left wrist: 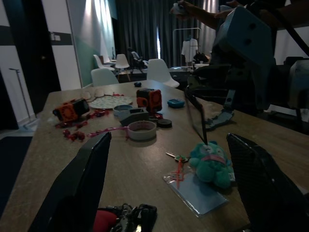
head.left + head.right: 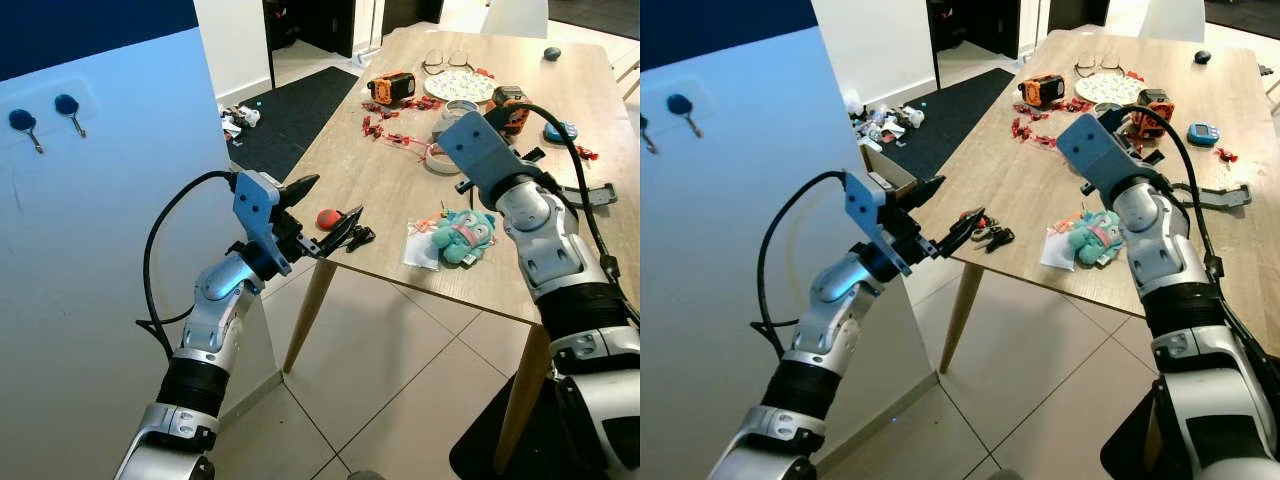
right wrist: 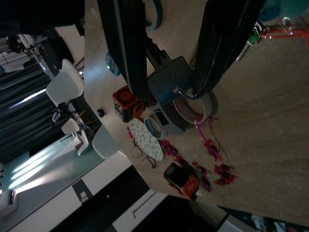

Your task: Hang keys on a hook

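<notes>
Left eye view: the left gripper (image 2: 325, 212) hangs just off the near left corner of the wooden table (image 2: 380, 190), its two black fingers spread wide, with nothing between them. Right beyond its fingertips, on the table's near edge, lies one bunch of dark keys (image 2: 358, 238) with a red fob (image 2: 328, 218). On the white wall panel (image 2: 110, 150) to the left, two blue-headed hooks (image 2: 22, 121) sit side by side. Over the table's middle, the right gripper (image 3: 169, 72) pinches one dark key. One teal plush toy (image 2: 463, 233) lies near it, and farther off stand two orange gadgets (image 2: 392, 87).
</notes>
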You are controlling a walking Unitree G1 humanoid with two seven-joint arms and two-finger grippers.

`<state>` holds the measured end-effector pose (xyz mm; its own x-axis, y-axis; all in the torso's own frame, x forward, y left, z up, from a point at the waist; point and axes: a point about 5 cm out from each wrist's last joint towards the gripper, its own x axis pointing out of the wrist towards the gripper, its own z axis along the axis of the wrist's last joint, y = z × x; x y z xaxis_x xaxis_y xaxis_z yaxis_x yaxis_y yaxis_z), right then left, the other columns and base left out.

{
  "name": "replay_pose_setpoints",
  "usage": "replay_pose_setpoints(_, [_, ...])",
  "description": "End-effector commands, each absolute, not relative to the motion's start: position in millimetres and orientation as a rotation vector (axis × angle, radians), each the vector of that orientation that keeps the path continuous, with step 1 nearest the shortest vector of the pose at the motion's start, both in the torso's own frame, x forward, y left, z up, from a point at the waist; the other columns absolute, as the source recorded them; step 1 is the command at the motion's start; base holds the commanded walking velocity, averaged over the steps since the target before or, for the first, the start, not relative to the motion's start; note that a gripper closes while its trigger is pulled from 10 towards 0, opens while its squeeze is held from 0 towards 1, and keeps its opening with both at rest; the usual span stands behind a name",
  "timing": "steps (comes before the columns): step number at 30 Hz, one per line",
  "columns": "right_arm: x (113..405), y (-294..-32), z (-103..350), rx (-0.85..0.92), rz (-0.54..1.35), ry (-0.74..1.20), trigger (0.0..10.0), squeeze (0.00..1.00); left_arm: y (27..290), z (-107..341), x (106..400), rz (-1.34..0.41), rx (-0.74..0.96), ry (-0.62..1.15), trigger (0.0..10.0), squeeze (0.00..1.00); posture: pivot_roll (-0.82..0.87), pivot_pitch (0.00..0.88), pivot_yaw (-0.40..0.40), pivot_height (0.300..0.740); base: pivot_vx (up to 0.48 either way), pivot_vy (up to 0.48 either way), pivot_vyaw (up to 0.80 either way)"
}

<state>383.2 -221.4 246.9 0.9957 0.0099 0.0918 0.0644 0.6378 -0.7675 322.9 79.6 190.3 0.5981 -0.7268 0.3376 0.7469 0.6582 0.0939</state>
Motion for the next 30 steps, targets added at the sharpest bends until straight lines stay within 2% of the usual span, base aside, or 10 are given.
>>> replay_pose_setpoints(1, [383.7,-215.3,248.9,-0.872,-0.011,-0.115,10.0,0.0,79.5,188.6,323.4,-0.855,-0.038,-0.351,10.0,0.0,-0.07,0.037,0.043,0.74,0.0,0.0,0.0])
replay_pose_setpoints(14, [383.7,-215.6,249.8,-0.843,-0.014,-0.125,10.0,0.0,77.8,183.3,326.8,-0.831,-0.022,-0.283,10.0,0.0,-0.07,0.035,0.041,0.74,0.0,0.0,0.0])
replay_pose_setpoints(30, [383.0,-217.6,247.8,-0.821,-0.024,-0.118,10.0,0.0,73.4,179.7,325.2,-0.851,0.007,-0.258,10.0,0.0,-0.07,0.04,0.049,0.74,-0.323,0.0,0.0])
